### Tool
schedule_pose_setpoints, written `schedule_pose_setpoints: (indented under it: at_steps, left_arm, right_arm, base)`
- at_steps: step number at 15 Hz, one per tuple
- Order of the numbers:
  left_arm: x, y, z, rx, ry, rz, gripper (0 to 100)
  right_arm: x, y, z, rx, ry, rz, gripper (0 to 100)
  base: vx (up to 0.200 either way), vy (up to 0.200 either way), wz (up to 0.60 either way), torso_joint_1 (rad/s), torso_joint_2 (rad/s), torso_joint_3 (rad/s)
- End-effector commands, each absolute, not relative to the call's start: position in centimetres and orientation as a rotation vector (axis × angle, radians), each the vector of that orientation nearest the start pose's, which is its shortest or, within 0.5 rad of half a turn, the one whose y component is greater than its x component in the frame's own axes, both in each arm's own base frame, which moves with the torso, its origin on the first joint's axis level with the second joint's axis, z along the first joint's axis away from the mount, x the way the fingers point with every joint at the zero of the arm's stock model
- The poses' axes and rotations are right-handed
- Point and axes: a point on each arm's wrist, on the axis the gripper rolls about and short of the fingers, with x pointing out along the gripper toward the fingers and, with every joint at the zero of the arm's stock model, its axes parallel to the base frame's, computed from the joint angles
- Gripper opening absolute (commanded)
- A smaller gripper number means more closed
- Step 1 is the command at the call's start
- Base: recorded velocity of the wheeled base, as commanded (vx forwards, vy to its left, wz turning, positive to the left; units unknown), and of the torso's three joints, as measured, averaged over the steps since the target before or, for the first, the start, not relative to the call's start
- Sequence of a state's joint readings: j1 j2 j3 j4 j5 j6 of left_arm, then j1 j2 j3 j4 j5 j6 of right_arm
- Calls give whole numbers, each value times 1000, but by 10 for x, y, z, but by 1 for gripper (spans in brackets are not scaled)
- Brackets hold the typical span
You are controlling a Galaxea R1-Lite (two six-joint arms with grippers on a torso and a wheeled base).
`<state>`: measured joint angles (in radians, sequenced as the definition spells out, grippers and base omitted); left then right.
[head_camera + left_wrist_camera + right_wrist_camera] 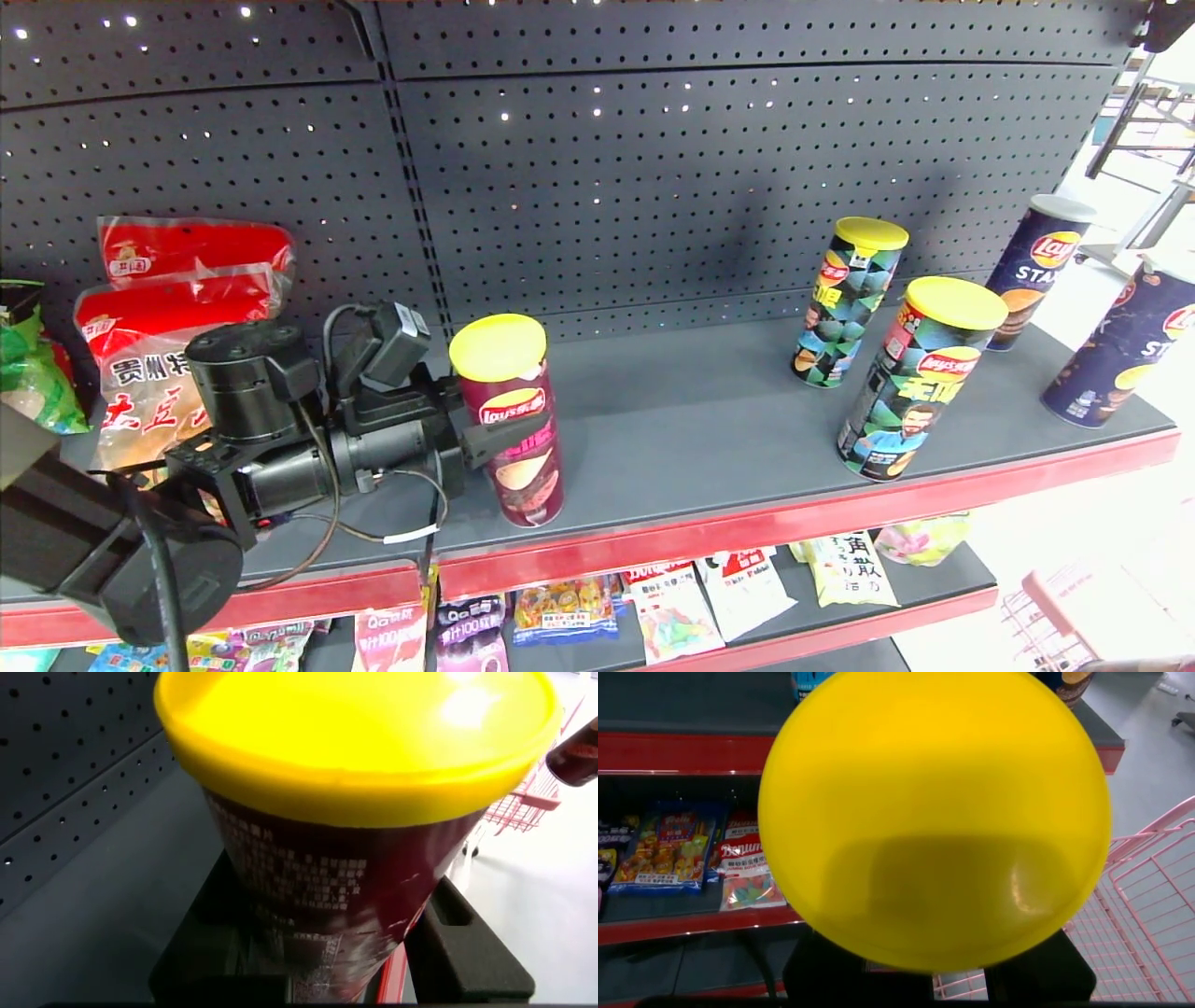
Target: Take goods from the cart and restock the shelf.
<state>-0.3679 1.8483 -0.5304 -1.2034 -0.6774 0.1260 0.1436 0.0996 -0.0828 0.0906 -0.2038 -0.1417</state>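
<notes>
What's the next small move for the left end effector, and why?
Probably open the left end effector and back it off. The maroon chip can it grips stands upright on the shelf, apart from the other cans, so it looks placed. The right end effector holds a yellow-lidded can.

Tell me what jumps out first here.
The left gripper is clamped on a maroon can with a yellow lid, standing near the front edge of the shelf. Farther right on that shelf stand two patterned cans and two dark blue cans. The right gripper holds a second can, yellow lid to the camera, beside a pink cart.
</notes>
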Motion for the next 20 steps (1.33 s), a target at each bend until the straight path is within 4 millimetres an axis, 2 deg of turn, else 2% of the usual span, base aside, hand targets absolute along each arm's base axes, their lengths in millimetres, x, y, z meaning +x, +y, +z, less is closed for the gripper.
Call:
schedule_pose_setpoints:
  at_steps: [1, 8, 9, 15, 18, 20]
  left_arm:
    - [270, -122, 128, 96, 48, -1058, 0]
    - [270, -123, 127, 95, 51, -1057, 0]
    - [270, -123, 127, 96, 51, -1055, 100]
    - [268, -121, 130, 92, 41, -1053, 100]
    - [252, -104, 135, 82, 51, -1015, 100]
    - [241, -93, 145, 61, 32, -999, 100]
  right_arm:
    - [-20, -8, 92, -159, 108, -52, 0]
    - [-20, -8, 92, -159, 107, -52, 0]
    - [-20, -8, 92, -158, 108, -52, 0]
    - [-20, -8, 92, -157, 107, -53, 0]
    - [-21, -8, 93, -157, 104, -54, 0]
    - [-21, -8, 93, -157, 105, -54, 0]
  base:
    - [0, 0, 0, 0, 0, 0]
    - [0, 0, 0, 0, 0, 0]
    - [0, 0, 0, 0, 0, 0]
    - [0, 0, 0, 0, 0, 0]
    - [0, 0, 0, 0, 0, 0]
    - [0, 0, 0, 0, 0, 0]
